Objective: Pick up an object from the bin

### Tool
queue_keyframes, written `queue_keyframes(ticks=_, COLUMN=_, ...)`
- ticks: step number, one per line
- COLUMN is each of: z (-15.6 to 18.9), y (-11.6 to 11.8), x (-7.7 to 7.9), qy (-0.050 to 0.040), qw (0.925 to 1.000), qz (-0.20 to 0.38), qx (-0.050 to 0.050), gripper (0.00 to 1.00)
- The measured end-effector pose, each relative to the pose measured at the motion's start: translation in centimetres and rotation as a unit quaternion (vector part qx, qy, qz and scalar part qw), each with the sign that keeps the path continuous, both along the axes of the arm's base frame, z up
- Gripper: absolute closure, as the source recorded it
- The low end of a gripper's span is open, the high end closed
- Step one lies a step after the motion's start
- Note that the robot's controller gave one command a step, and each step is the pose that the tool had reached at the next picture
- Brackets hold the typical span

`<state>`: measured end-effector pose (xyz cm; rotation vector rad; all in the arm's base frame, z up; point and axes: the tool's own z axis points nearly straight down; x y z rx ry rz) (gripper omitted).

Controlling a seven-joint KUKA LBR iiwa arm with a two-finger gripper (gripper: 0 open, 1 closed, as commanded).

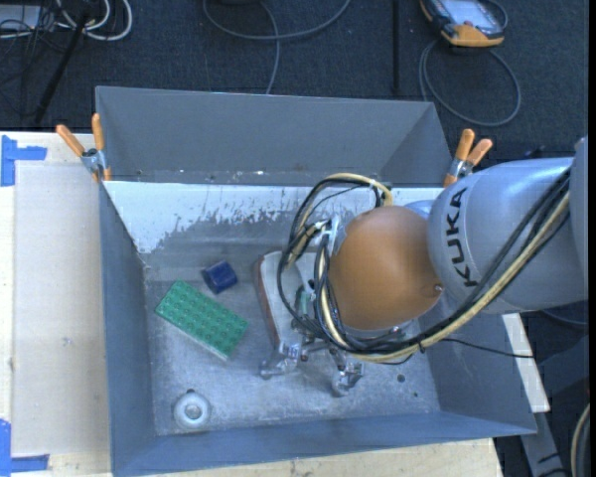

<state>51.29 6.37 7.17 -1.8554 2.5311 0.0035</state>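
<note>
A: Camera view: hand [313, 368] low at the bin [119, 296] floor, fingers spread, nothing between them. Closest thing is a brown-edged white slab [268, 291], mid-bin, just behind the hand.
B: Risk?
A: It could close on bare floor, or clip the slab's edge and shove it away.
B: Text?
A: "KUKA" on the arm [457, 238]. Nothing else readable.

Grey bin [268, 142] holding green block [201, 318], blue cube [219, 277]

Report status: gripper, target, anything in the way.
Gripper open, low in the bin, nothing between fingers. Brown-edged flat piece closest. Green studded plate, blue block off to the side, not blocking.
</note>
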Motion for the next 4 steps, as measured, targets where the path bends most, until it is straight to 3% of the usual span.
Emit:
queue_keyframes(ticks=1, z=8.8, y=-6.1, x=4.3, qy=-0.0041, qw=0.9997, qz=-0.024, qx=-0.002, gripper=0.0)
queue_keyframes(ticks=2, z=0.9, y=0.0, x=9.7, qy=0.0051, qw=0.9992, qz=-0.039, qx=-0.003, gripper=0.0)
queue_keyframes(ticks=3, z=0.6, y=0.1, x=9.6, qy=0.006, qw=0.9992, qz=-0.039, qx=-0.002, gripper=1.0)
queue_keyframes(ticks=4, z=12.8, y=2.9, x=6.5, qy=-0.0018, qw=0.9999, qz=-0.017, qx=0.0, gripper=1.0)
